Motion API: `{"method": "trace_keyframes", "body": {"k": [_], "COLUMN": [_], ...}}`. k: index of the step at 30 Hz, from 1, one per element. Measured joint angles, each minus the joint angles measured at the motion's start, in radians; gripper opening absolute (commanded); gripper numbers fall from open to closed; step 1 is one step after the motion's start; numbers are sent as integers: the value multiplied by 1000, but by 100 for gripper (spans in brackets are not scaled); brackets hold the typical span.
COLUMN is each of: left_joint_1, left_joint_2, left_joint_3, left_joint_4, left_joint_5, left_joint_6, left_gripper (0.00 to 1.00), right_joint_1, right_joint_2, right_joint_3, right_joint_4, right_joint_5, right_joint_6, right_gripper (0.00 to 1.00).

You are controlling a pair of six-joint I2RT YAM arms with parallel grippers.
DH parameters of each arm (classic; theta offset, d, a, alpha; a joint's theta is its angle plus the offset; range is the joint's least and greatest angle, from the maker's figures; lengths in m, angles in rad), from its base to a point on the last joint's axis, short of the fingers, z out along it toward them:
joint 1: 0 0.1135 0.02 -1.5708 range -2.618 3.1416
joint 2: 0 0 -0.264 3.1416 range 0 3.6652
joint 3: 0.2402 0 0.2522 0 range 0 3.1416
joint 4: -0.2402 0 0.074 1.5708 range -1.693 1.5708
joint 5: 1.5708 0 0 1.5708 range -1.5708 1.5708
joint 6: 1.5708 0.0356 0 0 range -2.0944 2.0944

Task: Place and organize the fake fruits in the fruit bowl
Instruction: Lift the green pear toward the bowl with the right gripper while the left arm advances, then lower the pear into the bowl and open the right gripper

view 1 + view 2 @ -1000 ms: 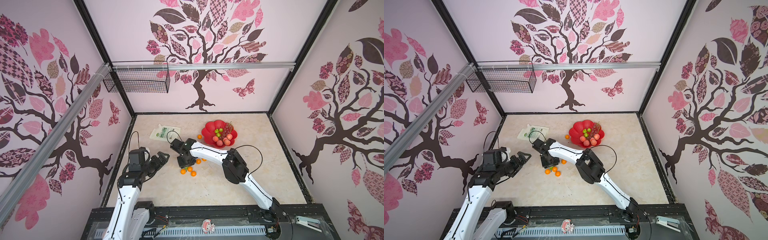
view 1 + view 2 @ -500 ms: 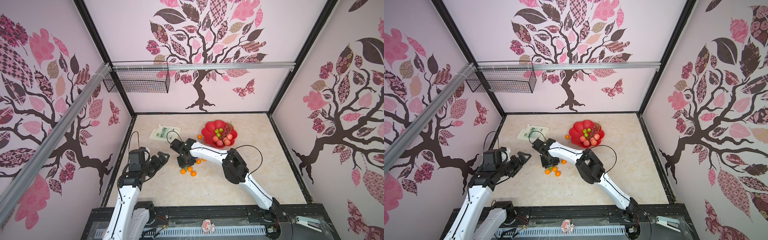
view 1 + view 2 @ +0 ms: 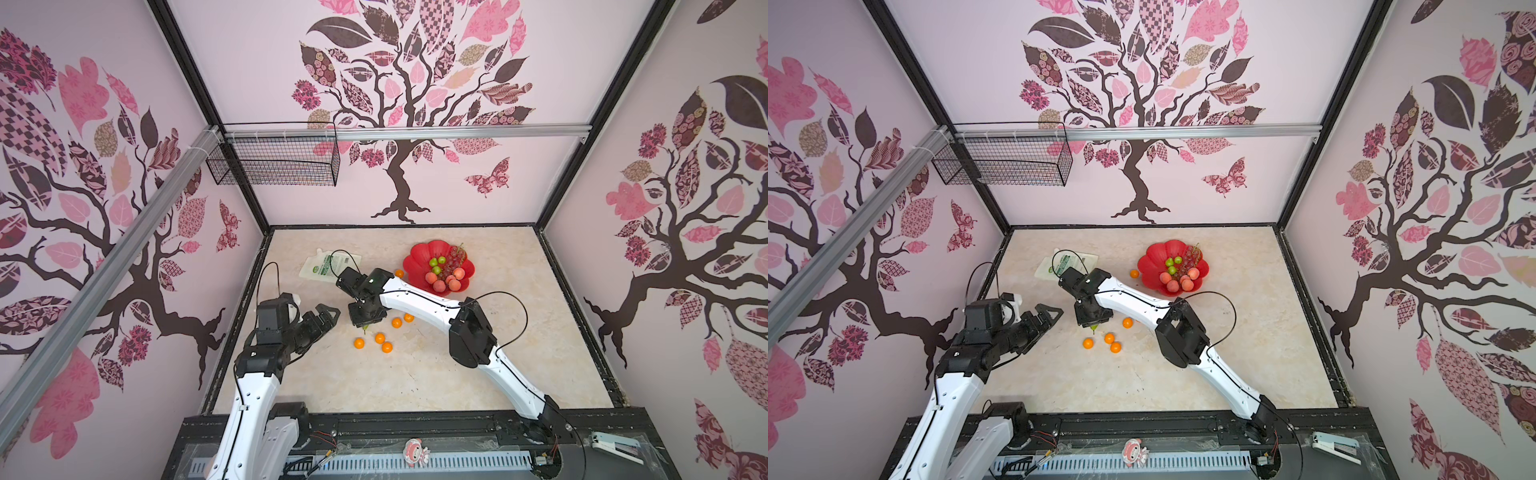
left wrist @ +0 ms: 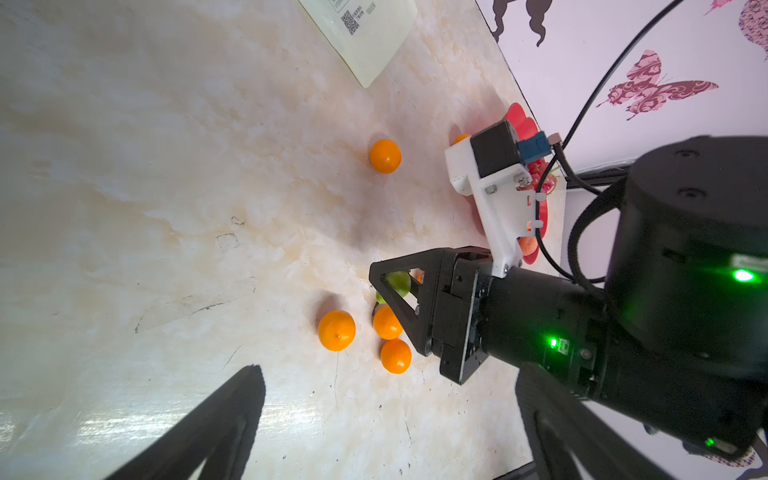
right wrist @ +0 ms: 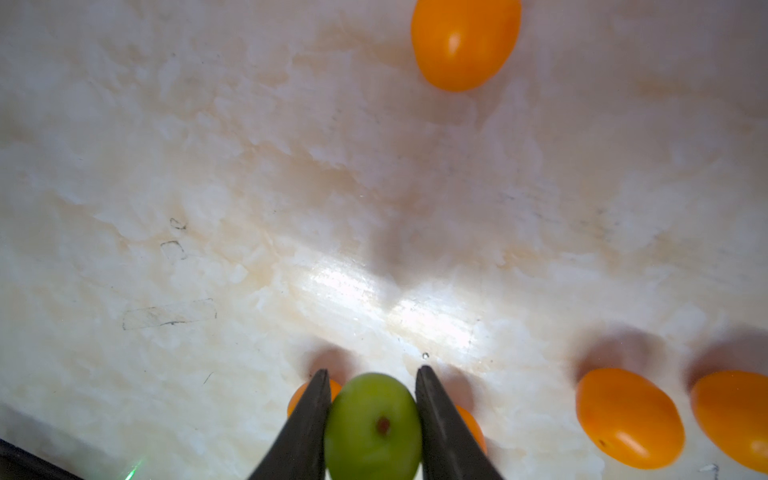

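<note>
My right gripper is shut on a green pear, just above the tabletop among several loose orange balls. In both top views this gripper points down left of the middle, and only a sliver of the pear shows under it. The left wrist view shows the pear through the finger frame. The red fruit bowl at the back right holds green pears, peaches and grapes. My left gripper hovers open and empty to the left.
A white pouch lies flat behind the right gripper. One orange ball rests by the bowl's left rim. A black wire basket hangs on the back wall. The right arm's elbow rises over the table's middle right.
The right gripper's jaws have drawn in a little on the green pear. The right arm has lifted a little, while the left arm and most of the loose fruits stay where they were.
</note>
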State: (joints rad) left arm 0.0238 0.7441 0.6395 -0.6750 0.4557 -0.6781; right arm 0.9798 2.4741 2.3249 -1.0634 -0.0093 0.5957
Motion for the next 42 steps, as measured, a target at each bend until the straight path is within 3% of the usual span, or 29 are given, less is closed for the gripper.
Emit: {"method": "trace_keyframes", "body": {"k": [6, 11, 19, 27, 34, 42], "left_joint_1": [-24, -127, -273, -367, -438, -475], "left_joint_2": [42, 108, 286, 484, 680, 872], "left_joint_3": [23, 63, 134, 269, 422, 596], "left_joint_4": [16, 70, 192, 283, 334, 361], "left_joint_5": [9, -19, -79, -124, -141, -137], "left_joint_6": [1, -8, -39, -50, -39, -23], "left_gripper": [98, 98, 98, 98, 98, 98], "right_joint_1": [-27, -81, -231, -393, -509, -593], "right_joint_2": [-16, -106, -274, -298, -294, -219], "right_joint_3": [-18, -107, -249, -313, -294, -99], "right_joint_4": [-10, -2, 46, 74, 89, 93], "right_joint_5": [7, 14, 32, 48, 71, 104], "right_joint_6": [-10, -21, -51, -92, -128, -175], "right_gripper": [36, 35, 35, 35, 35, 35]}}
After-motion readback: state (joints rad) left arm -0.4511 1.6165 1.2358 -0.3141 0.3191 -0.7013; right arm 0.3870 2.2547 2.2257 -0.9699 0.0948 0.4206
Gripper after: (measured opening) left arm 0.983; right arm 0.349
